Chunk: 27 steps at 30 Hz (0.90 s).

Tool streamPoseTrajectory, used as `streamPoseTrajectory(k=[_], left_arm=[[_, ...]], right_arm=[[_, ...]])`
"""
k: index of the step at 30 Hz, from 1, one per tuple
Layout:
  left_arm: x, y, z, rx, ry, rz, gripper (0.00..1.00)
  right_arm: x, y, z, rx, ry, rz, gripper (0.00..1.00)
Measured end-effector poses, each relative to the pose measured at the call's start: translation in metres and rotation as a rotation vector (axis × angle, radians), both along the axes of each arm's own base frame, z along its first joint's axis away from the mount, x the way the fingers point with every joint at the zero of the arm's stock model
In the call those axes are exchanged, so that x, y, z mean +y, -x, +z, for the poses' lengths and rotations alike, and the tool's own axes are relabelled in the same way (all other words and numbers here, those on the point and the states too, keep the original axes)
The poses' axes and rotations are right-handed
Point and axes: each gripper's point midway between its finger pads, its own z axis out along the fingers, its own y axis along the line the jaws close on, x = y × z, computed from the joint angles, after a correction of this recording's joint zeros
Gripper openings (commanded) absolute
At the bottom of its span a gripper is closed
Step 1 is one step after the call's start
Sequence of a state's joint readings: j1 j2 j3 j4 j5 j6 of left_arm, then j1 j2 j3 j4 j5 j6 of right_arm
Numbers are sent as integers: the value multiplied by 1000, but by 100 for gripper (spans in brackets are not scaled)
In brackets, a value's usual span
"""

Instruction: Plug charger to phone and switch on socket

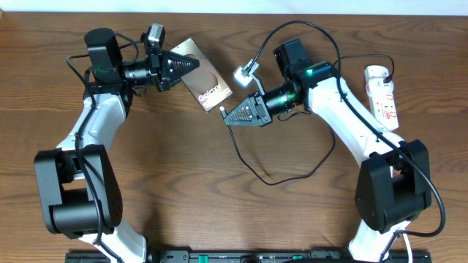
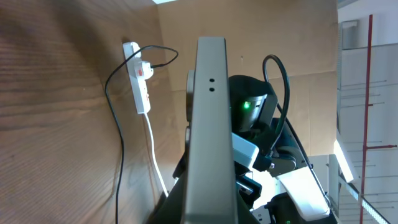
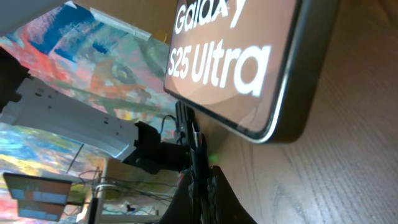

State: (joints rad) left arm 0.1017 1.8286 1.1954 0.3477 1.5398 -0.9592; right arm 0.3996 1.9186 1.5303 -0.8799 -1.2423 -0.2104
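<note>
Plugging step. Mid-tabletop, your right gripper (image 1: 228, 119) pinches the connector tip of the thin black charger cable (image 1: 269, 182), just beside the near end of the slim brown-screened phone (image 1: 208, 86). Your left gripper (image 1: 191, 64) clamps the phone farther back. Next, line tip with port. The white power strip (image 1: 383, 95), by the right edge, awaits switching.

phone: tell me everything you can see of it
The phone is a slim slab: brownish screen facing up, white "Galaxy S25 Ultra" lettering, grey metal-looking frame with two small holes. It sits diagonally over the wooden table, clamped near one end in the jaws of the left gripper. The right gripper holds the charger tip close to its other end.
</note>
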Motion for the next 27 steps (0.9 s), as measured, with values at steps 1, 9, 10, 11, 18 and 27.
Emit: streamPoseTrajectory(k=[1, 9, 10, 11, 18, 27], left_arm=[[0, 0, 0, 0, 0, 0, 7], [0, 0, 0, -11, -2, 0, 7], [0, 0, 0, -14, -2, 0, 7], [0, 0, 0, -14, -3, 0, 7], [0, 0, 0, -14, -3, 0, 7], [0, 0, 0, -15, -3, 0, 7]], right_arm=[[0, 1, 0, 5, 2, 0, 1], [-2, 0, 0, 13, 2, -6, 1], [-3, -1, 0, 14, 1, -9, 1], [-4, -2, 0, 17, 1, -13, 1], [-10, -9, 1, 19, -2, -34, 1], [-9, -8, 3, 25, -14, -31, 1]])
